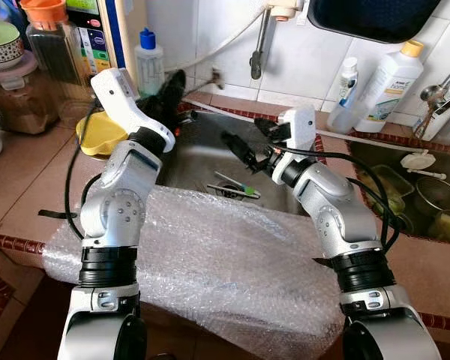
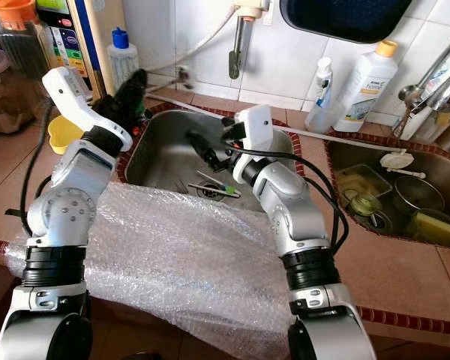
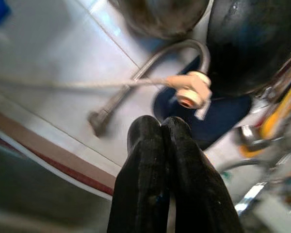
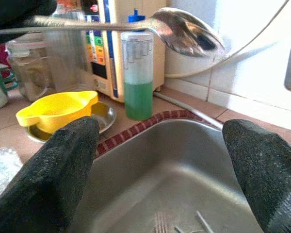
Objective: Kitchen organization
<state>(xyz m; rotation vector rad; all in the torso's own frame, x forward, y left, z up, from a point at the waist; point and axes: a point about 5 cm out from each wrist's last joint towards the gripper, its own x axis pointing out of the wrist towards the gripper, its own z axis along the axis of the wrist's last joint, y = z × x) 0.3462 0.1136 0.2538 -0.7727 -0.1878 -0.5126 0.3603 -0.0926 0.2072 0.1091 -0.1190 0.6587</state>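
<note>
Stainless steel is what the spoon [image 4: 184, 34] is made of. In the right wrist view it is seen raised level above the back corner of the sink [image 1: 195, 157], its bowl turned towards the tiled wall. Its handle runs into a dark shape that is judged to be the left gripper [image 1: 165, 94]. That gripper's fingers [image 3: 150, 145] are pressed tightly together, so the thin handle is taken to be pinched between them, although the handle itself cannot be made out in the left wrist view.

The right gripper [image 1: 240, 150] is held over the basin with its fingers spread wide and nothing between them. Below and ahead of it, more cutlery [image 1: 236, 187] is lying beside the drain. Beyond its fingertips, a soap bottle [image 4: 138, 73] of green liquid and a yellow bowl [image 4: 58, 109] are set on the counter, just past the sink's rim. Behind both grippers, bubble wrap [image 1: 210, 255] is spread over the near edge.

The step in hand is judged to be carrying the spoon out of the sink. The pinch should be kept firm and the spoon level, since a smooth, thin handle can be twisted loose easily. The bottle beside the gripper should be cleared widely, and the open gripper kept away from the spoon's path.
</note>
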